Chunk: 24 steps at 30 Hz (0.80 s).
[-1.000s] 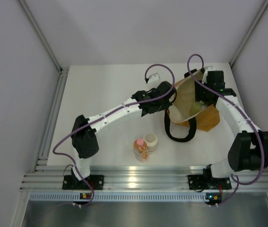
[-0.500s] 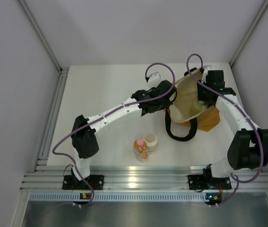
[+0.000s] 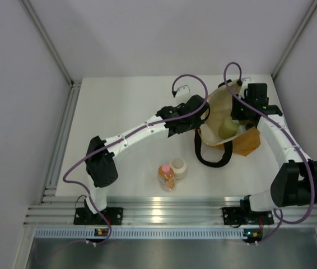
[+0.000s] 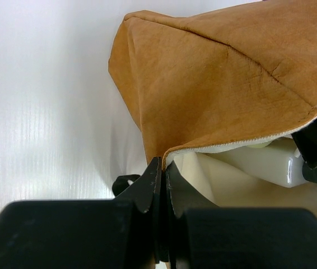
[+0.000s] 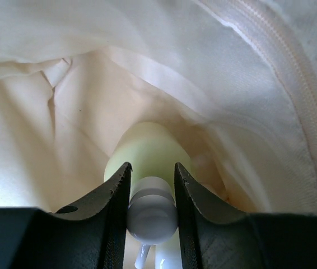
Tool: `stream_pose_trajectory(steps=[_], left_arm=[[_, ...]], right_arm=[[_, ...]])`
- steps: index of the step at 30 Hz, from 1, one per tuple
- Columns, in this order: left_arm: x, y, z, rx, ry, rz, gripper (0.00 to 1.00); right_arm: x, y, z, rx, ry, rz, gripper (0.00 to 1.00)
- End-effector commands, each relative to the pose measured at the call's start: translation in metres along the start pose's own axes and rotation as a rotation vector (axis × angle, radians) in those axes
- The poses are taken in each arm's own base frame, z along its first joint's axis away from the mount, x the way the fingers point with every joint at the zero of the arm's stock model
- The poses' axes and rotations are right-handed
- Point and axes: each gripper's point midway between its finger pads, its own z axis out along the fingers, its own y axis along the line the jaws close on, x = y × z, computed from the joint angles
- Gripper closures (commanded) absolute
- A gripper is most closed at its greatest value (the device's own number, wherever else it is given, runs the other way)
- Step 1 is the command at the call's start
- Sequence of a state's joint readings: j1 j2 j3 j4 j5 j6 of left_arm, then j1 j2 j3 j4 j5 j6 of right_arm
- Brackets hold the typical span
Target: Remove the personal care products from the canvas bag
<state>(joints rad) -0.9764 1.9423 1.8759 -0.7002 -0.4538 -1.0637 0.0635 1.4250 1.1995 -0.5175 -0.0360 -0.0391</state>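
Observation:
The mustard canvas bag (image 3: 242, 143) lies open at the right of the table, its cream lining showing. My left gripper (image 3: 202, 112) is shut on the bag's rim (image 4: 172, 152) and holds the mouth open. My right gripper (image 5: 152, 174) is inside the bag, shut on the white cap (image 5: 152, 210) of the pale green bottle (image 3: 227, 126). The orange bottle with a pink cap (image 3: 166, 177) and the cream round jar (image 3: 178, 167) stand on the table in front. A white bottle (image 4: 265, 163) shows inside the bag in the left wrist view.
The bag's black loop handle (image 3: 211, 157) lies on the table toward the front. Grey walls close in the table (image 3: 119, 106) on the left, back and right. A metal rail (image 3: 158, 216) runs along the near edge.
My right gripper has lifted slightly in the bag, and the pale green bottle now shows more fully in the bag's mouth. The left arm has held still.

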Motion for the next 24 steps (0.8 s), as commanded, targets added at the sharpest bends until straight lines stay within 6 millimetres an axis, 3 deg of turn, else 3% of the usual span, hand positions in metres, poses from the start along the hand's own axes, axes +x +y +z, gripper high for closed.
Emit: stream_pose_trajectory(steps=[1,14,24], left_arm=[[-0.013,-0.007,-0.004,0.008,-0.048,-0.010,1.00],[-0.012,-0.005,-0.002,0.001,-0.050,-0.006,1.00],[-0.014,-0.004,-0.002,-0.004,-0.056,-0.004,1.00]], right_arm=[[-0.059,0.012,-0.039,-0.032,-0.202,0.001,1.00],[-0.076,0.033,-0.057,-0.024,-0.256,-0.001,1.00],[-0.069,0.046,-0.062,-0.009,-0.251,-0.045,1.00]])
